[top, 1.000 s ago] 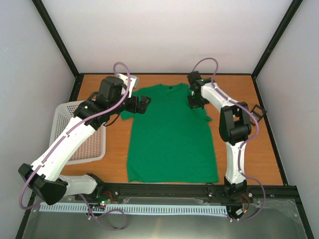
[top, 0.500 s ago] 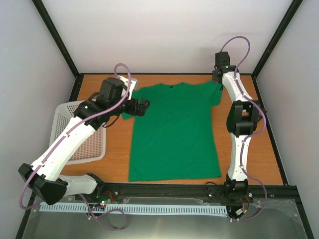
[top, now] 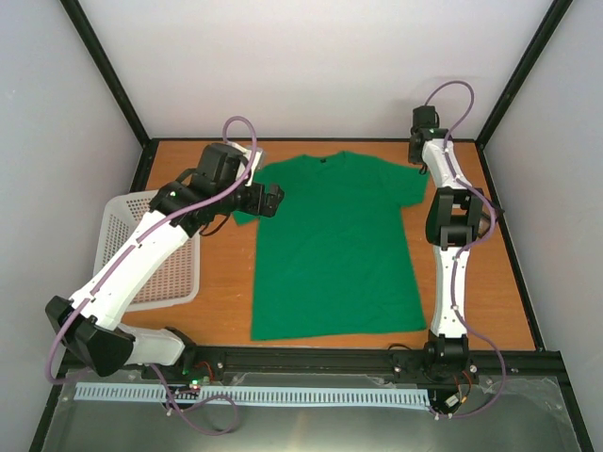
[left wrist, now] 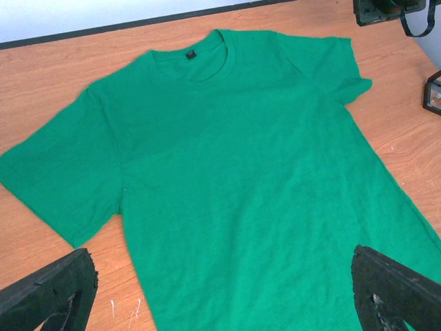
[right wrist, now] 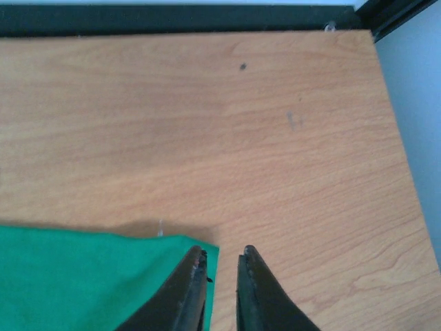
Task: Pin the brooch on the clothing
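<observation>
Shirt (top: 330, 245) shifted right, right gripper (right wrist: 224, 251) barely parted

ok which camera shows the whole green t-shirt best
Top external: the green T-shirt lies flat, collar to hem in frame. Left wrist is closer but crops the hem; right wrist catches only one sleeve corner.

Our white-and-black left arm (top: 141, 256) leaned forward and to the right from its base, elbow bent. Its black two-finger left gripper (left wrist: 222, 256) pointed rightward, fingers spread wide and holding nothing. Our white-and-black right arm (top: 454, 264) stretched almost straight to the far side, its black right gripper (right wrist: 222, 252) angled down, fingertips a thin slit apart.
</observation>
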You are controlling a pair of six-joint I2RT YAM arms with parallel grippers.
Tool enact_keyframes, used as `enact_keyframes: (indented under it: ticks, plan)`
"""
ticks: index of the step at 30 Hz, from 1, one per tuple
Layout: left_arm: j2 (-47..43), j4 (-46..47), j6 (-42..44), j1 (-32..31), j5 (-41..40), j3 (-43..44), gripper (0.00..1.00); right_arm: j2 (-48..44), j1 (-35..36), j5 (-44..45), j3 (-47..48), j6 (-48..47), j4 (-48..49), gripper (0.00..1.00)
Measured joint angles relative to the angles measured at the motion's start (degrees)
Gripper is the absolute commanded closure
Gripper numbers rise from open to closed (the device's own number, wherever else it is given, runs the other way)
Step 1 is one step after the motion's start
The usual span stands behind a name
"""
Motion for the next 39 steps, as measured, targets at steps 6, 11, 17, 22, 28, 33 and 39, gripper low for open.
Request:
enact_keyframes:
  ticks: [6,11,17,22,28,33,39]
  plan:
    - [0.0,-0.2,-1.4,0.0,0.0,0.5,0.00,3.8,-0.8,0.0,8.7,-0.6,-2.4,0.74]
    - [0.3,0.2,-2.8,0.0,-0.2,1.0,0.00,0.0,-1.2,-12.0,2.9,4.4,-6.1,0.59]
    - [5.2,4.5,-5.7,2.3,2.1,1.0,0.00,-17.8,1.7,-31.6,-26.9,9.2,-4.5,0.52]
    - [14.5,12.1,-10.2,8.3,8.4,0.6,0.00,-33.4,6.0,-43.3,-44.9,11.3,0.4,0.43]
    - [33.6,15.5,-13.4,11.9,13.2,9.5,0.00,-44.7,6.9,-48.2,-59.8,10.4,3.2,0.30]
    - [45.9,17.9,-13.2,12.0,15.5,18.7,0.00,-48.8,6.8,-49.5,-68.4,8.9,3.0,0.23]
    - [55.0,19.8,-12.2,12.5,17.2,28.5,0.00,-50.6,6.8,-50.5,-73.1,7.8,2.6,0.18]
